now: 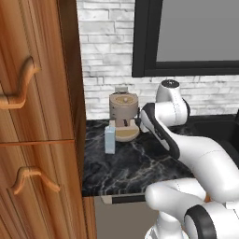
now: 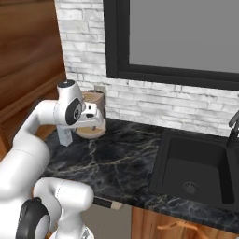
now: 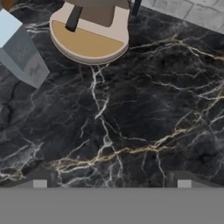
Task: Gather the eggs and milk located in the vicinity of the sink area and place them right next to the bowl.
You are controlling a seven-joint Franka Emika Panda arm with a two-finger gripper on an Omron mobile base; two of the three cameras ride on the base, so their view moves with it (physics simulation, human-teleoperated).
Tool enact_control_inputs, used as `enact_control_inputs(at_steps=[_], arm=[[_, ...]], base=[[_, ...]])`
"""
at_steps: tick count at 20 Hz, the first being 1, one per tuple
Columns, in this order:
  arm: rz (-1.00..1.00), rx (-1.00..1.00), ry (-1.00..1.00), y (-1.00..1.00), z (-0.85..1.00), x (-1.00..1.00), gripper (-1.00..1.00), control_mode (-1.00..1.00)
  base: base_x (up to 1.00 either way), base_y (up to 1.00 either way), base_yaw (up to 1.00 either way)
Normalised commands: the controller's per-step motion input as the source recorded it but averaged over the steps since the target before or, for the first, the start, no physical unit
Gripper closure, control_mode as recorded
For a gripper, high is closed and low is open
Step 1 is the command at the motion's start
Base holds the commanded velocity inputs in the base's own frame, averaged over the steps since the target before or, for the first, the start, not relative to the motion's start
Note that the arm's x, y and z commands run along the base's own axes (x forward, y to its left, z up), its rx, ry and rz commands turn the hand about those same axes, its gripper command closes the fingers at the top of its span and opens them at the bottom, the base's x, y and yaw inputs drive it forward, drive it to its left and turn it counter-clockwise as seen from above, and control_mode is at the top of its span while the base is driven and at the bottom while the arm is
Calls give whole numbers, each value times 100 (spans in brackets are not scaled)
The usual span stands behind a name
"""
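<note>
The milk [image 1: 110,139] is a small pale blue-grey carton standing upright on the black marble counter, just left of a tan coffee machine [image 1: 124,116]. In the hand view the milk [image 3: 19,48] is at the upper left, well away from my gripper [image 3: 111,180]. The gripper is open, its fingertips [image 3: 39,181] are wide apart over bare counter, and nothing is between them. The right base view has the milk [image 2: 65,135] partly behind my arm and the black sink [image 2: 191,172] to the right. The eggs and the bowl are out of view.
The coffee machine [image 3: 89,30] stands against the white brick wall, close to the carton. A tall wooden cabinet [image 1: 37,116] bounds the counter on the left. A dark faucet [image 2: 233,126] rises at the sink's right. A dark-framed window [image 2: 177,37] is above.
</note>
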Motion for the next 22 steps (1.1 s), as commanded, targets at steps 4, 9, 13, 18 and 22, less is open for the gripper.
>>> enact_control_inputs(at_steps=[4, 9, 13, 18, 22], arm=[[0, 0, 0, 0, 0, 0, -100, 100], [0, 0, 0, 0, 0, 0, -100, 100], [3, 1, 6, 4, -9, 0, -100, -100], [9, 6, 15, 11, -30, 0, -100, -100], [2, 13, 5, 56, 12, 2, -100, -100]], base=[[0, 0, 0], [0, 0, 0], [0, 0, 0], [0, 0, 0], [0, 0, 0]])
